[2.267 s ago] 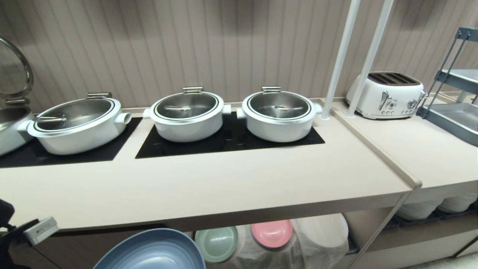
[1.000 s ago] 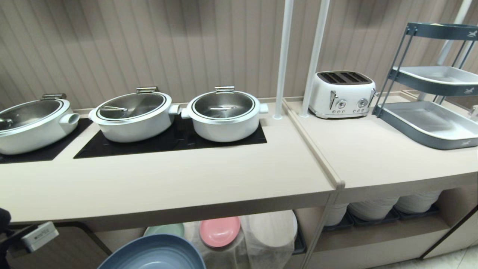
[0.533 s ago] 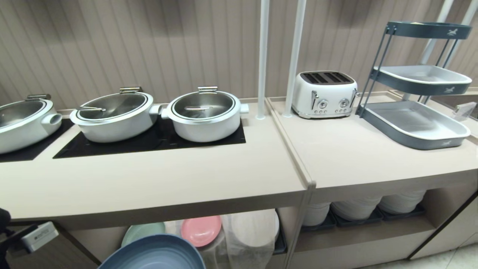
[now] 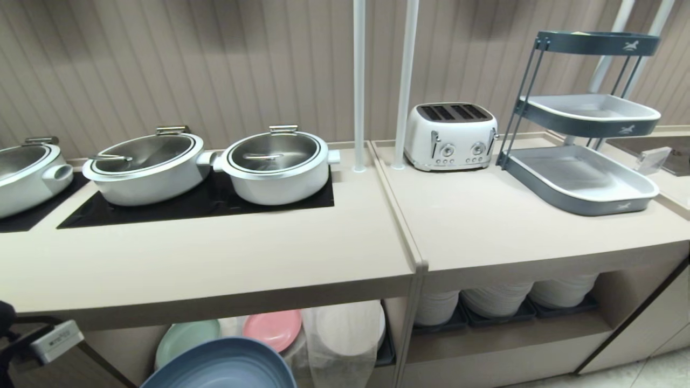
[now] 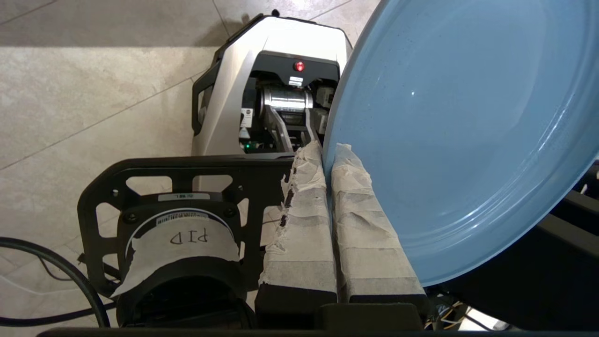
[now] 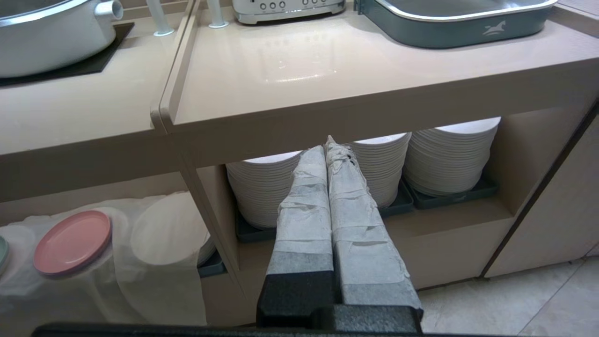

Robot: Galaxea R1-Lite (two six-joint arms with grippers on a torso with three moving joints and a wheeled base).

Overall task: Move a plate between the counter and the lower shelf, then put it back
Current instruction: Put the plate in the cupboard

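Note:
The light blue plate (image 4: 221,366) hangs low at the front of the head view, below the counter's (image 4: 205,269) front edge. My left gripper (image 5: 327,152) is shut on the rim of the plate (image 5: 458,131), which stands tilted above the robot's base. The lower shelf (image 4: 334,334) with its white cloth lies under the counter, behind the plate. My right gripper (image 6: 327,145) is shut and empty, held in the air before the compartment of white plate stacks (image 6: 383,168).
Three white pots (image 4: 275,164) stand on black cooktop panels. A mint green plate (image 4: 183,337) and a pink plate (image 4: 272,328) rest on the cloth. On the adjoining top are a white toaster (image 4: 450,134) and a grey tiered tray rack (image 4: 587,124). Two white poles (image 4: 358,86) rise at the joint.
The whole head view has shifted: counter, pots and toaster slide left and the tray rack comes fully into sight. The blue plate keeps its place in the frame.

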